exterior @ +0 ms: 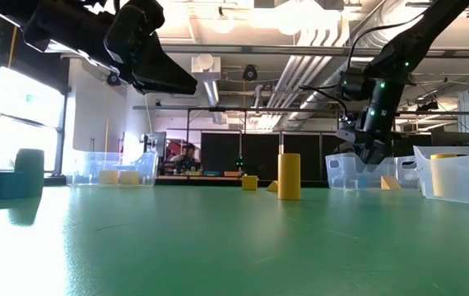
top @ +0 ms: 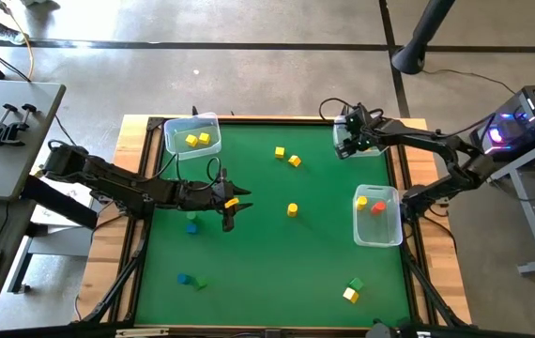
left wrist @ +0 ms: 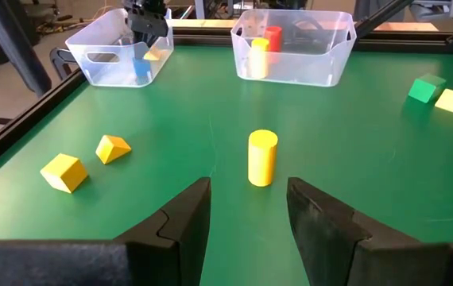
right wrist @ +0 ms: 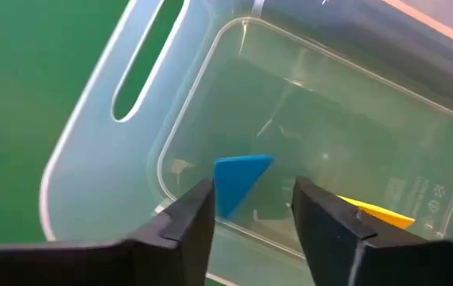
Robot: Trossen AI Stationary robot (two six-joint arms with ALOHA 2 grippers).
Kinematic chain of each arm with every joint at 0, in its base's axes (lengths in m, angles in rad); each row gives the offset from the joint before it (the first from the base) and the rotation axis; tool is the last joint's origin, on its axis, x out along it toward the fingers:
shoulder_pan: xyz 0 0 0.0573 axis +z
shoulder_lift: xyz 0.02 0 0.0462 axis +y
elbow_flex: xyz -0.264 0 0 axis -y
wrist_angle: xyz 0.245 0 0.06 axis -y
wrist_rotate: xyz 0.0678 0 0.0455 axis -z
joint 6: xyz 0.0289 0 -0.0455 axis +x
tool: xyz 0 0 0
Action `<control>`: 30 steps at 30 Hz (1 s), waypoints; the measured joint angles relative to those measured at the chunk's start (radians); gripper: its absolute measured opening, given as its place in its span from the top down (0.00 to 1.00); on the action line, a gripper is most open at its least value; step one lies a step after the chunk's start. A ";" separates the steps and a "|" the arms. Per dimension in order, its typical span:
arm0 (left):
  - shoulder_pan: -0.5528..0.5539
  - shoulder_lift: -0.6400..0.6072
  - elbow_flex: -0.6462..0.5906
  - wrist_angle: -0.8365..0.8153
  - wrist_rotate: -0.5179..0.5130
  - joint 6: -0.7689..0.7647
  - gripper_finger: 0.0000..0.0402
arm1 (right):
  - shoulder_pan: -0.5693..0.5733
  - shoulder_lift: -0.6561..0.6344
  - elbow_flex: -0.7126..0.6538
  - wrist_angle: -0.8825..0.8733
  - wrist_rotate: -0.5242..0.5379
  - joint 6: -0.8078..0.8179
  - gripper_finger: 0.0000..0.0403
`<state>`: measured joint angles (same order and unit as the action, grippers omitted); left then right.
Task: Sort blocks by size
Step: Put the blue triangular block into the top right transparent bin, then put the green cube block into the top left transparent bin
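Blocks: small solid cubes, wedges and one upright yellow cylinder (top: 292, 209), scattered over the green desk (top: 267, 272); by the look of them light, rigid, smooth-sided, not fragile.
Landmark: the yellow cylinder, standing near the middle of the desk.
Grip advice: flat opposite faces on the cubes; the cylinder across its round side, low down, since it would probably tip or roll if nudged.
Left gripper (top: 229, 208): short of the cylinder and well above the desk, facing it, jaws apart and empty.
Right gripper (top: 346, 141): well apart from the cylinder, above the far clear bin (right wrist: 131, 119); jaws apart, a blue wedge (right wrist: 238, 181) and a yellow piece (right wrist: 377, 213) lying in the bin below them.
Other bins: two more at the desk's edges, each holding blocks.
Open room: bare green all round the cylinder; raised wooden border (top: 141, 131) and bin walls are the edges to mind.
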<state>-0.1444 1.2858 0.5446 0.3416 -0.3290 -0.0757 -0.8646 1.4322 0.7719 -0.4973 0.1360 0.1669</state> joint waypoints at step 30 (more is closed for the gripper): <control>-0.079 0.000 -0.001 0.090 0.001 -0.037 0.62 | 0.659 -0.453 -0.075 0.150 0.099 0.118 0.55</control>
<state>-0.2232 1.2858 0.5438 0.4317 -0.3279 -0.1123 -0.2053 0.9791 0.6966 -0.3473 0.2352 0.2847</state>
